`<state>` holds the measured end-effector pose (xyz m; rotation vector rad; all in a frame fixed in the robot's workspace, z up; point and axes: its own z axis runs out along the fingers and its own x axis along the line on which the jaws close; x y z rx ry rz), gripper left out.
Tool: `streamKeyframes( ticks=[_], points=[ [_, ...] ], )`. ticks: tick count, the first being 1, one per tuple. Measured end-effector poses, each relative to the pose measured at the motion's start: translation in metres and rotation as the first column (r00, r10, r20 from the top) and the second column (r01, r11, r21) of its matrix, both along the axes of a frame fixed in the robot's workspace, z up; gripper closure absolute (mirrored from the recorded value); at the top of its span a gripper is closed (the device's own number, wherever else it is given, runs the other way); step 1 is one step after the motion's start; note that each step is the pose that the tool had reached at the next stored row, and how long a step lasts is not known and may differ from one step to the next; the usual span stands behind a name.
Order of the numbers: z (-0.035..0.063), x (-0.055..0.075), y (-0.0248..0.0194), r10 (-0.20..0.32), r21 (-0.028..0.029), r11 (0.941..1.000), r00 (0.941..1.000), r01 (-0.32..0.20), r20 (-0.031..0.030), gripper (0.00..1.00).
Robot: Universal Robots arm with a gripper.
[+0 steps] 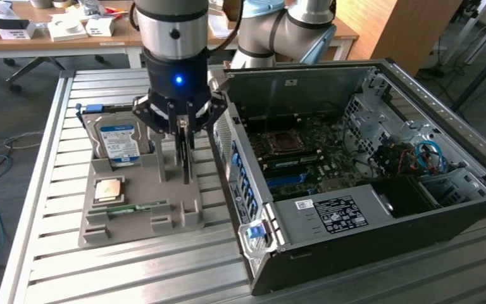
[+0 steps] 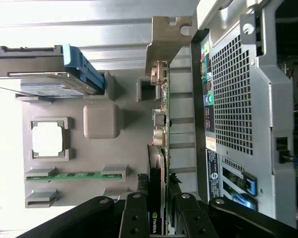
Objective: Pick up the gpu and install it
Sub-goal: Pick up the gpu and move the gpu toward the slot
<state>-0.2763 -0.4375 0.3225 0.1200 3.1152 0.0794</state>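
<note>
Black metal gripper (image 2: 158,201) clamped on both faces of the thin green gpu card (image 2: 162,124). Card stands on edge in the grey plastic parts tray (image 2: 102,121), silver metal bracket (image 2: 166,37) at its far end. Beyond: blue-labelled hard drive (image 1: 116,138) upright in tray; open black computer case (image 1: 353,253) just beside.

Arm (image 1: 171,25): silver-grey tube, black wrist collar (image 1: 175,66), small blue light (image 1: 178,80). Gripper (image 1: 183,130) black, jointed link fingers (image 2: 134,218), round screw heads (image 2: 135,196). Grey elbow joint (image 1: 264,31) behind.
</note>
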Motion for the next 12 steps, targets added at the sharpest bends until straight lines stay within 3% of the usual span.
streamKeyframes(
  ticks=[12],
  points=[
    [0.0416, 0.001, 0.0, 0.0, 0.0004, 1.0, 1.0, 0.0, 0.0, 0.74]
  ],
)
